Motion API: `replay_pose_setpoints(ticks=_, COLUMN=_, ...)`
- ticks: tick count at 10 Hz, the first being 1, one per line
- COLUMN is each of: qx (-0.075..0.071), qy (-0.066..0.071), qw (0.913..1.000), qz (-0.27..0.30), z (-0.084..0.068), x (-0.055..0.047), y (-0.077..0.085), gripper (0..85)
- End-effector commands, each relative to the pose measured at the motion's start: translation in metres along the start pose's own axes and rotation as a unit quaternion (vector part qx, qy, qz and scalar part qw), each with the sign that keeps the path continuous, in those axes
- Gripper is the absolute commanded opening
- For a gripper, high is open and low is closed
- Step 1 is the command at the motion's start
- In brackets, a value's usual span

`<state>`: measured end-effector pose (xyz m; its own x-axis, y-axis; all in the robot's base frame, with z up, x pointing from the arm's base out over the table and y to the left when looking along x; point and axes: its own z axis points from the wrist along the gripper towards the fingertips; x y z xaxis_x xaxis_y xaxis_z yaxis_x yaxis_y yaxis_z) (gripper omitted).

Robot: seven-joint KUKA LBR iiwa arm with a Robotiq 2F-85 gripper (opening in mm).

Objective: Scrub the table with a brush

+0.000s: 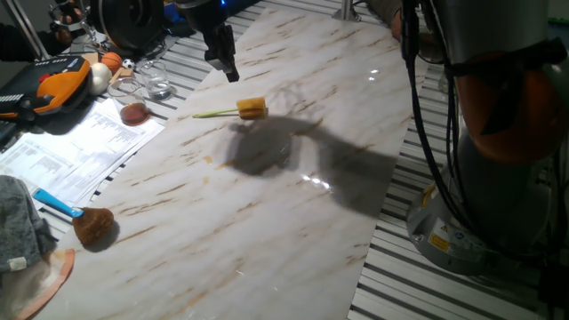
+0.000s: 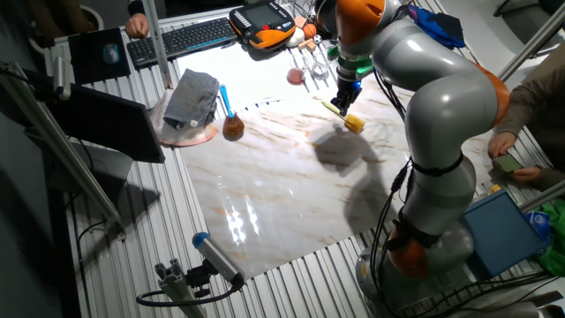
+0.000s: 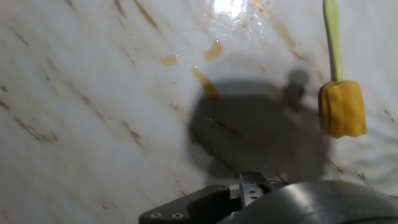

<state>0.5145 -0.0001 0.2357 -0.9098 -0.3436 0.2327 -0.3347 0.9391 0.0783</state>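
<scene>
The brush (image 1: 252, 108) lies flat on the white marble-look table (image 1: 267, 213), with its yellow blocky head to the right and its thin pale green handle pointing left. It also shows in the other fixed view (image 2: 353, 122) and at the right edge of the hand view (image 3: 342, 107). My gripper (image 1: 227, 71) hangs above the table just behind and left of the brush, apart from it and holding nothing. It also shows in the other fixed view (image 2: 342, 99). The jaws are shut. The fingertips are at the bottom of the hand view.
A fluffy brown brush with a blue handle (image 1: 89, 222) lies at the table's left edge beside a grey cloth (image 1: 22, 231). Papers (image 1: 71, 147), a glass (image 1: 156, 82) and an orange pendant (image 1: 62, 82) are at the back left. The arm's base (image 1: 480, 222) stands at the right.
</scene>
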Motion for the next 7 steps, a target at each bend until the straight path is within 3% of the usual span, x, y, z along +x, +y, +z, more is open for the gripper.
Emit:
replay_pose_setpoints(ticks=1, qx=-0.001, qy=0.0, qw=1.0, qz=-0.002, z=0.0, x=0.0, y=0.0, gripper=0.0)
replay_pose_setpoints(ticks=2, qx=0.0, qy=-0.003, qw=1.0, qz=0.004, z=0.0, x=0.0, y=0.0, gripper=0.0)
replay_pose_setpoints(ticks=4, qx=0.005, qy=-0.04, qw=0.9986, qz=0.034, z=0.0, x=0.0, y=0.0, gripper=0.0)
replay_pose_setpoints(ticks=5, qx=0.002, qy=-0.041, qw=0.9981, qz=0.045, z=0.0, x=0.0, y=0.0, gripper=0.0)
replay_pose_setpoints(ticks=6, qx=0.0, qy=-0.051, qw=0.9971, qz=0.056, z=0.0, x=0.0, y=0.0, gripper=0.0)
replay_pose_setpoints(ticks=7, qx=0.005, qy=-0.073, qw=0.9946, qz=0.073, z=0.0, x=0.0, y=0.0, gripper=0.0)
